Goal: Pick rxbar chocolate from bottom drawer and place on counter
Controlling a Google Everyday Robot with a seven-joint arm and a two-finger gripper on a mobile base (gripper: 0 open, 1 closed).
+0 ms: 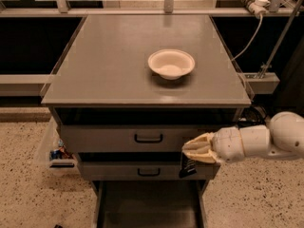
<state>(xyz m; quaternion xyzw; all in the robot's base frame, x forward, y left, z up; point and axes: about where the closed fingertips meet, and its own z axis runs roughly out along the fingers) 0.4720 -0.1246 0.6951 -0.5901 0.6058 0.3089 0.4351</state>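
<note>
My gripper [194, 152] is at the right in front of the drawer cabinet, level with the two grey drawer fronts. It is shut on the rxbar chocolate [187, 166], a small flat black bar with white print that hangs down from the fingers. The bottom drawer [148, 208] is pulled open below, a shallow grey tray with a dark floor, and I see nothing lying in it. The counter [114, 65] is the flat grey top above the gripper.
A white bowl [171, 63] sits on the counter, right of centre. Two grey drawer fronts with black handles [148, 138] are shut. A small clear bin [54, 152] stands on the speckled floor at the left. Cables and rails are at the right.
</note>
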